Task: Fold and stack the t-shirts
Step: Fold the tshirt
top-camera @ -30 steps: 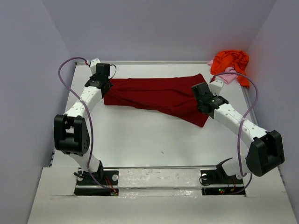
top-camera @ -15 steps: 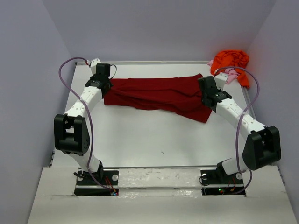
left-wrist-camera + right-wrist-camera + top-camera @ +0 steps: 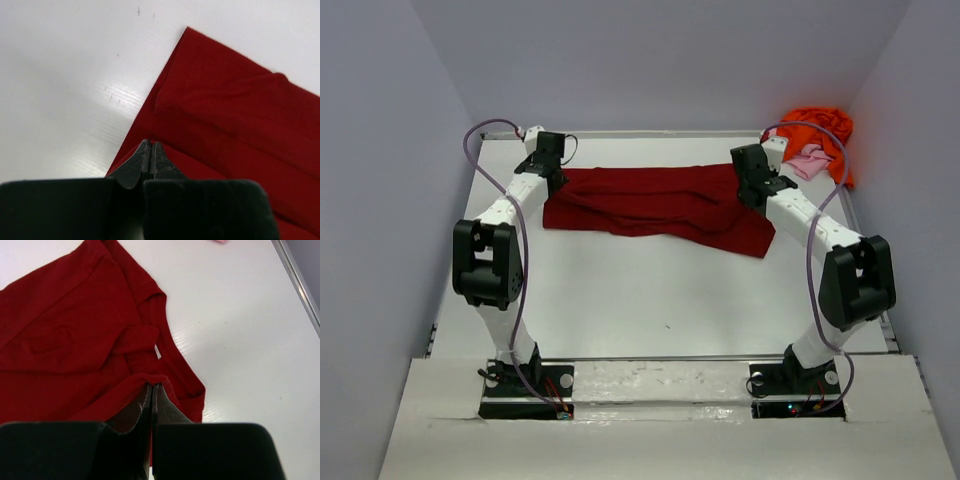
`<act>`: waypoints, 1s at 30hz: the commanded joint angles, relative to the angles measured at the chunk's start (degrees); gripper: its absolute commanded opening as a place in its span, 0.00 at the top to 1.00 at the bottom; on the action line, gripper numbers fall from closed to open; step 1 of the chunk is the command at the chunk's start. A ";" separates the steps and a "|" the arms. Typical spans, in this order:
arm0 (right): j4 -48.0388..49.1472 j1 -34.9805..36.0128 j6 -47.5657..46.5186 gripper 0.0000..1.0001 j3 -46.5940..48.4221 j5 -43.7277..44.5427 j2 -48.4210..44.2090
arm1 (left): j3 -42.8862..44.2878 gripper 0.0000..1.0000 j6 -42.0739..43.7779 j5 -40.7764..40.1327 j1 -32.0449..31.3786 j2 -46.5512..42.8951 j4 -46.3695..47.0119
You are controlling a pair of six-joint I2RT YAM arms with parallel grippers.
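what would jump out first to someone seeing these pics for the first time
First, the dark red t-shirt, stretched across the far half of the white table, with the left gripper and right gripper each shut on one end of it. Next, the bright orange t-shirt, heaped in the far right corner with the pale pink t-shirt peeking out beside it.

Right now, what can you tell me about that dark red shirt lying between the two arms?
The dark red t-shirt looks like soft, matte cloth. It lies as a long, wrinkled band across the far half of the white table, partly folded over itself, with layered hems showing. A small white tag shows near its right end. The left tool is shut on its left edge, and the right tool pinches a raised fold at its right end. The rest of the shirt rests on the table.
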 commanded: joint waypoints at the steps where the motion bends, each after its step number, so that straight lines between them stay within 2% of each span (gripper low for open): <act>1: 3.44 0.09 -2.52 1.00 5.38 1.67 2.42 | 6.15 1.00 0.44 -1.88 -0.46 3.30 0.15; 13: 3.44 -2.37 -5.77 1.00 11.89 3.08 9.36 | 14.76 1.00 1.75 -4.25 -0.46 12.53 -1.70; 24: 3.09 -4.66 -6.74 1.00 14.79 2.47 10.15 | 15.99 1.00 1.75 -4.00 1.12 15.34 -1.17; 30: 3.00 -4.66 -7.97 1.00 18.13 2.73 16.30 | 16.69 1.00 1.14 -3.64 1.47 17.19 -1.52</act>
